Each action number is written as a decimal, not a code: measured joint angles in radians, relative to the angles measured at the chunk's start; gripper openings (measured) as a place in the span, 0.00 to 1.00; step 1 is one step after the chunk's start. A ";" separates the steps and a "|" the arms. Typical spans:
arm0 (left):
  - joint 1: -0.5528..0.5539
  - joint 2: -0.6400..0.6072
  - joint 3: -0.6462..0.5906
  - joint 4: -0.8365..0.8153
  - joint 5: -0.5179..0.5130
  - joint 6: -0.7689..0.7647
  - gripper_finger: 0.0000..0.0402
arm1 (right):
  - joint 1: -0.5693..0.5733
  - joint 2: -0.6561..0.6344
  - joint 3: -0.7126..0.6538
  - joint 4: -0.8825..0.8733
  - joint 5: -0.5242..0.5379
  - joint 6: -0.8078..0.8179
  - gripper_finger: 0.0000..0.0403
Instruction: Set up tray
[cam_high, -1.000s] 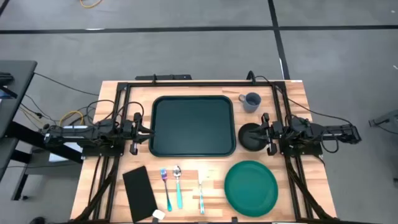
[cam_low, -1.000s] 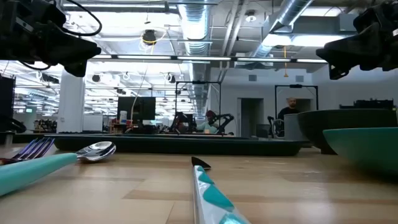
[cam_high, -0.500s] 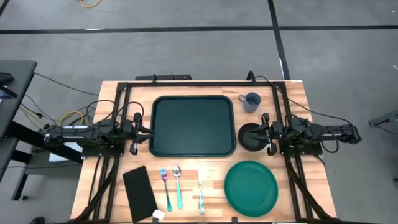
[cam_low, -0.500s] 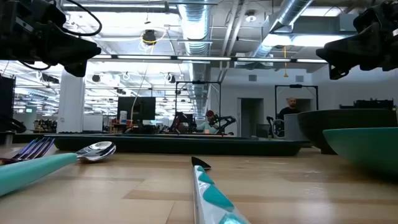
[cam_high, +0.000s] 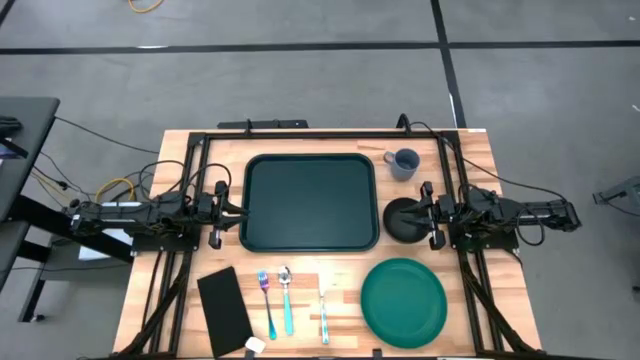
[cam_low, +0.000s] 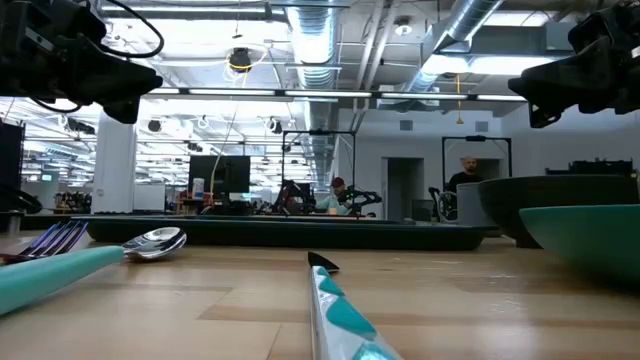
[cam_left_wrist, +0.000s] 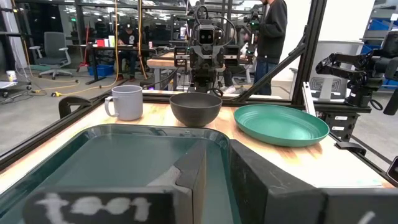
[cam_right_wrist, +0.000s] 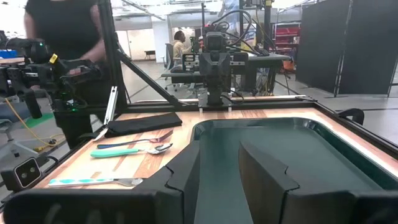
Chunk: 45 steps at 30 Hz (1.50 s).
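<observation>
The left gripper (cam_high: 232, 212) hangs just off the tray's (cam_high: 310, 201) left edge, its 2 fingers (cam_left_wrist: 186, 180) spread with a clear gap between them, holding nothing. The right gripper (cam_high: 424, 213) sits off the tray's right side, above the bowl (cam_high: 404, 220), its fingers (cam_right_wrist: 264, 171) likewise parted and holding nothing. Both arms reach in level from the table's sides and point at the tray from opposite ends.

The tray lies flat on the table (cam_high: 470, 160), in the middle of its far half, with nothing on it. Just right of the tray stands the dark bowl, and beyond that, off the tray's far right corner, a grey mug (cam_high: 404, 162). Off the tray's near right corner lies a round green plate (cam_high: 403, 297). Along the tray's near edge lie 3 pieces of cutlery side by side, apart from the tray: a fork (cam_high: 266, 302), a spoon (cam_high: 286, 298) and a knife (cam_high: 323, 308), all with teal handles. Off the tray's near left corner lies a black napkin (cam_high: 223, 310), tilted, with a small white object (cam_high: 255, 346) at its near corner.

In the left wrist view, a person (cam_left_wrist: 268, 28) stands in the room beyond the tray; in the right wrist view, another person (cam_right_wrist: 68, 37) in dark clothing stands past the table's edge.
</observation>
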 joint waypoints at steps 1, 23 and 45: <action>0.000 0.000 0.000 0.000 0.000 0.000 0.14 | 0.000 0.000 0.000 0.000 0.000 0.000 0.25; 0.000 0.000 0.000 0.000 0.000 0.000 0.14 | 0.000 0.000 0.000 0.000 0.000 0.000 0.25; 0.000 0.000 0.000 0.000 0.000 -0.590 0.14 | -0.009 0.000 0.000 0.002 0.083 -0.013 0.25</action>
